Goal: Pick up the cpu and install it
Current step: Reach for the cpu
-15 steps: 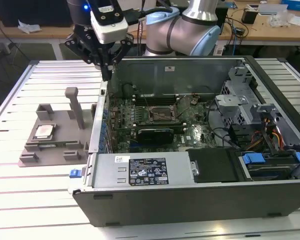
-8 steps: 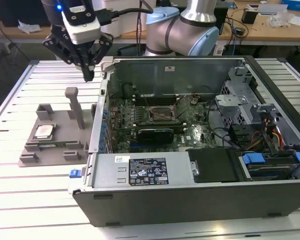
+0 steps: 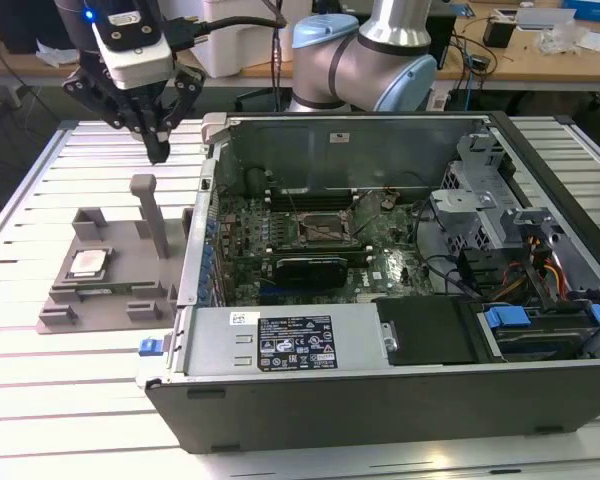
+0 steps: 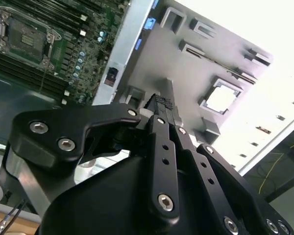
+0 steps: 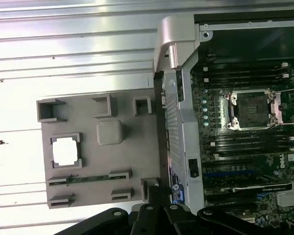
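Hovering above the grey tray (image 3: pixel 120 285) on the desk, my end effector (image 3: pixel 161 153) is pinched narrow and empty. I judge this the approach step: the cpu (image 3: pixel 87 263) lies in its tray pocket, and grasping it calls for parted fingers squared over it.

Exterior view: raised, off the arm, looking down across the slatted table (image 3: pixel 70 400) at the open side of the computer case (image 3: pixel 380 400). Mid distance, whole scene in.

First wrist view: high over the fingers (image 5: pixel 152 218), facing straight down. Tray (image 5: pixel 132 147) and socket (image 5: pixel 250 110) lie to either side of the fingers.

Second wrist view: close behind the fingers, sighting obliquely along them towards the tray.

All three share tray, socket and case wall.
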Available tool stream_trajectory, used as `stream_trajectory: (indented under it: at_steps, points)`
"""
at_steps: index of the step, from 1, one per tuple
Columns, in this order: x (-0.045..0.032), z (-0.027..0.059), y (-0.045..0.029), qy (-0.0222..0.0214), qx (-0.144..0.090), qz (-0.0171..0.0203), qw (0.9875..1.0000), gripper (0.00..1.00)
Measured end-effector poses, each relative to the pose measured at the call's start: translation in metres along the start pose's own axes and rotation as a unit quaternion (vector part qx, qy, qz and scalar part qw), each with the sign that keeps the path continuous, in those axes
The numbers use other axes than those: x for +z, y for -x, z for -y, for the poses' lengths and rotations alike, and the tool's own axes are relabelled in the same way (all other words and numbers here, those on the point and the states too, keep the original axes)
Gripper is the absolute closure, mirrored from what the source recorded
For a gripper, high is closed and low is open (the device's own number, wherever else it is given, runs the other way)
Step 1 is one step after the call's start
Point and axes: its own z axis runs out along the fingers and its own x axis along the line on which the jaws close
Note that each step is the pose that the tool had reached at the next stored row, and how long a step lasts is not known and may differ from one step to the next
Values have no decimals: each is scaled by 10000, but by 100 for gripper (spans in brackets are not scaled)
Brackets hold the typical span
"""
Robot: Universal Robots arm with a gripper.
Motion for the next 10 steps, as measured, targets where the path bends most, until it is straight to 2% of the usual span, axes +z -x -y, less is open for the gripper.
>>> stream_trajectory:
  at_steps: [1, 4, 7, 10]
  points:
    - [-1, 3, -40, 0, 1, 0, 10000, 89]
    - [-3, 7, -101, 0, 0, 0, 10000, 89]
    - [-6, 17, -225, 0, 0, 0, 10000, 89]
    - [-8, 23, -310, 0, 0, 0, 10000, 89]
